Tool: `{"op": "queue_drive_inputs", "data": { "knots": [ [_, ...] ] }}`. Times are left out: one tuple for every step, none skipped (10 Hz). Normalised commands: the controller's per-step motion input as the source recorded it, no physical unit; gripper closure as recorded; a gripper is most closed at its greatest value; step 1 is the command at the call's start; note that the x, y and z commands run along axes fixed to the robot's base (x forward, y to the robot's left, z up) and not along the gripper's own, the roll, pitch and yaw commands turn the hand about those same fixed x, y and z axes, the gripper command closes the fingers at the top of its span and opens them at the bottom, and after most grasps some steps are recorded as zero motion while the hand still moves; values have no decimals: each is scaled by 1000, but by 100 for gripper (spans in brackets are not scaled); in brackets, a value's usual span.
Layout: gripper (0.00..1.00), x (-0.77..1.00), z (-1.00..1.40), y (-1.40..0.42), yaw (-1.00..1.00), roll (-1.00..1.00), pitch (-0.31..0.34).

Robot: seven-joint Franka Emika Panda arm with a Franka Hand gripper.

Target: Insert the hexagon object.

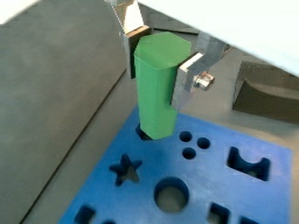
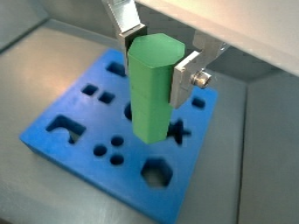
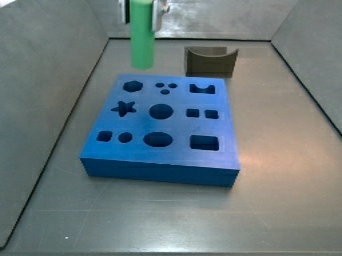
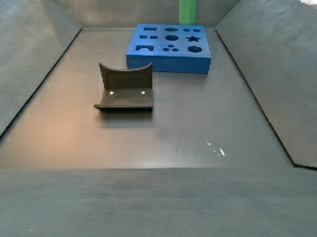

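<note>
Here the end effector [image 2: 160, 54] clamps the upright hexagon object [image 2: 152, 87] above the blue block [image 2: 70, 131], near the surface's far edge.

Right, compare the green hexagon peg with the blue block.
The hexagon peg is bright green, slender and upright, held in the pincer; the blue block is wide, flat and lies on the floor. The peg is solid; the block has shaped holes. Both look like smooth plastic.

Bright green hexagon object [image 1: 158, 85], upright, hand-held [image 1: 160, 54], lower end above block
</note>
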Motion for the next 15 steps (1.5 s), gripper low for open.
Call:
{"op": "queue_drive_inputs", "data": {
  "knots": [
    [100, -60, -486, 183, -831, 0, 14],
    [100, -66, -280, 309, -597, -41, 3],
    [100, 0, -371, 183, -563, -9, 0],
    [100, -31, -300, 251, -629, -51, 7],
    [100, -83, -271, 203, -423, -47, 14],
    [100, -86, -269, 69, -320, -6, 0],
    [100, -246, -360, 37, -229, -67, -13],
    [100, -171, -197, 0, -37, -120, -59],
    [100, -123, -149, 0, 0, -70, -66],
    [100, -120, -151, -11, 40, -57, -71],
    [100, -74, -146, -60, 120, -44, -76],
    [100, -9, -203, -89, 86, -83, -104],
    [100, 0, -251, -117, 60, -93, -134],
    [100, 0, -311, -94, 37, -99, -179],
    [100, -34, -434, 0, 26, -104, -279]
  ]
}}
